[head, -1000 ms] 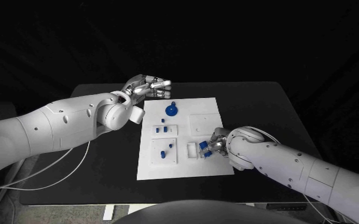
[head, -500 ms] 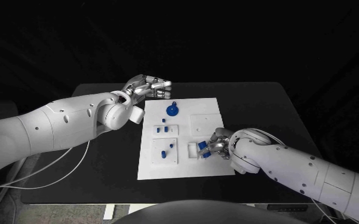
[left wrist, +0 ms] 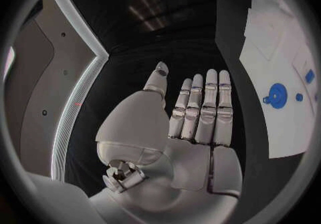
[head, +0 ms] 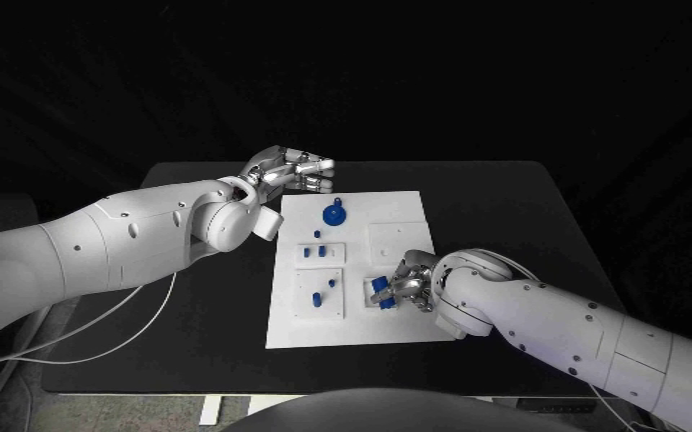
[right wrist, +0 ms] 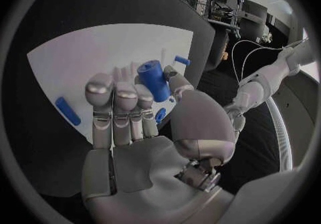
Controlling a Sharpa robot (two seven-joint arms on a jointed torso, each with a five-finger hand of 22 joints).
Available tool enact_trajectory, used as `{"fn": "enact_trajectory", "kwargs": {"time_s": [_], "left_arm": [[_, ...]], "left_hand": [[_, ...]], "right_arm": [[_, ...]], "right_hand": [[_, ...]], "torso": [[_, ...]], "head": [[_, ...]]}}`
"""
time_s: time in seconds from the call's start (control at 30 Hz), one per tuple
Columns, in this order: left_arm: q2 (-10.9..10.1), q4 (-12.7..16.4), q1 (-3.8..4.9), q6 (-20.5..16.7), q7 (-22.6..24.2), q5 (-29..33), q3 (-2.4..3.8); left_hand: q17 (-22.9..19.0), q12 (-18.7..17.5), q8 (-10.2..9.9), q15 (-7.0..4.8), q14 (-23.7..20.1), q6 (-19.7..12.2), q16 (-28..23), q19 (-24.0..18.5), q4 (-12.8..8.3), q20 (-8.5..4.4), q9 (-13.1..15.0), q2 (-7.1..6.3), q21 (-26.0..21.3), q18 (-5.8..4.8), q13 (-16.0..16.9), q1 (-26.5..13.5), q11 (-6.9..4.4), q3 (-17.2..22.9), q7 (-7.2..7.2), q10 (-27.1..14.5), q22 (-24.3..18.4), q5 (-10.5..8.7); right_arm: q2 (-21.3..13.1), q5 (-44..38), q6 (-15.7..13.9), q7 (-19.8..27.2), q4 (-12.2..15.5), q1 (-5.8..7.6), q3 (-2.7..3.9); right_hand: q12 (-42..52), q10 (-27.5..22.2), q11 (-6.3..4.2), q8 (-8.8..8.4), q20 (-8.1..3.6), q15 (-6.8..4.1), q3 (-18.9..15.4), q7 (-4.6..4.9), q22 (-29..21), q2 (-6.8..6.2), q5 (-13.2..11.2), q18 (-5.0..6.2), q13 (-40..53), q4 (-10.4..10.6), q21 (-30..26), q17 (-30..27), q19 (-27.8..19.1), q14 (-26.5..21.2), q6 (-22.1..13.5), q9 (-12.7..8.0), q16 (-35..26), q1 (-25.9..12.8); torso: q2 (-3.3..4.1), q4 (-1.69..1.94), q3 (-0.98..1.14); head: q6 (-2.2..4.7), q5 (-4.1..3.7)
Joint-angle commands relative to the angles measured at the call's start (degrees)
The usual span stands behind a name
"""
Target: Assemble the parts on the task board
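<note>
The white task board (head: 309,328) lies mid-table. My right hand (head: 414,287) hovers over its near right part and pinches a blue cylinder part (head: 381,284) between thumb and fingers. In the right wrist view the cylinder (right wrist: 154,80) sits tilted at the fingertips of that hand (right wrist: 134,122), above the board (right wrist: 74,69). A blue round disc part (head: 333,215) stands at the board's far end, with small blue pegs (head: 316,249) in the left blocks. My left hand (head: 293,169) hangs empty beyond the board's far left corner; its fingers (left wrist: 200,112) are straight and side by side.
The black table (head: 490,202) reaches well past the board on both sides. More blue parts (right wrist: 67,110) lie on the board near my right hand. The left wrist view shows the disc (left wrist: 276,95) and the board (left wrist: 274,31) off to one side.
My right hand has shifted a little to the left over the board with the blue cylinder in it. The left hand has barely moved.
</note>
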Motion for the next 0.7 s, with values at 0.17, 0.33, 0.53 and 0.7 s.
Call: {"fn": "enact_trajectory", "kwargs": {"time_s": [0.17, 0.33, 0.53, 0.7], "left_arm": [[0.51, 0.03, 0.04, 1.04, 0.31, -0.24, 0.05], [0.72, 0.01, 0.04, 1.1, 0.31, -0.24, 0.05], [0.87, 0.0, 0.04, 1.19, 0.28, -0.23, 0.05], [1.21, -0.05, 0.04, 1.33, 0.26, -0.22, 0.05]], "left_hand": [[0.04, -0.24, 0.04, -0.1, -0.35, -0.2, -0.26, -0.34, -0.07, -0.03, 0.04, 0.35, -0.36, -0.53, 0.05, 0.32, 0.17, 0.09, -0.08, -0.41, -0.07, -0.12], [0.04, -0.24, 0.02, -0.09, -0.36, -0.23, -0.26, -0.34, -0.06, -0.03, 0.03, 0.41, -0.37, -0.53, 0.05, 0.31, 0.2, 0.11, -0.07, -0.47, -0.07, -0.12], [0.04, -0.24, 0.03, -0.07, -0.4, -0.23, -0.26, -0.34, -0.06, -0.02, 0.04, 0.45, -0.4, -0.52, 0.05, 0.26, 0.22, 0.08, -0.09, -0.56, -0.08, -0.12], [0.04, -0.24, 0.02, -0.03, -0.47, -0.12, -0.27, -0.38, -0.05, 0.01, 0.03, 0.48, -0.44, -0.52, 0.05, 0.22, 0.36, 0.06, -0.13, -0.87, -0.09, -0.13]], "right_arm": [[1.55, -2.86, 0.92, 0.19, -2.09, 0.0, -0.37], [3.07, -4.18, 0.56, 0.49, -4.05, -0.01, -1.18], [4.41, -4.66, 0.17, 0.9, -5.75, -0.04, -1.72], [5.04, -4.76, -0.66, 1.28, -6.54, -0.05, -1.87]], "right_hand": [[0.01, 0.33, 0.06, 0.09, -0.44, -0.39, -0.91, -1.49, 5.33, 1.17, -0.31, -0.59, -0.12, 1.08, 0.14, -0.09, 1.69, -0.16, 2.02, -0.04, 0.26, 0.91], [-0.2, 0.31, 0.07, 0.1, -0.46, -0.41, -1.14, -1.46, 5.3, 0.45, -1.09, -0.54, -0.31, 2.61, 0.01, -0.25, 1.7, -0.18, 2.01, -0.11, 0.11, 0.4], [-0.18, 0.31, 0.11, 0.1, -0.46, -0.42, -0.99, -1.4, 5.27, -0.44, -1.89, -0.49, -0.33, 4.41, -0.2, -0.32, 1.71, -0.19, 1.99, -0.1, 0.07, 0.09], [-0.14, 0.21, 0.18, 0.11, -0.47, -0.45, -0.79, -1.35, 5.28, -0.95, -2.07, -0.46, -0.3, 5.24, -0.21, -0.27, 1.71, -0.22, 1.91, -0.07, 0.09, 0.17]], "torso": [[0.0, -0.01, 0.03], [0.08, 0.1, 0.07], [0.04, 0.05, 0.04], [0.06, -0.05, 0.04]], "head": [[0.1, 0.05], [0.15, 0.22], [0.01, 0.85], [-0.05, 1.2]]}}
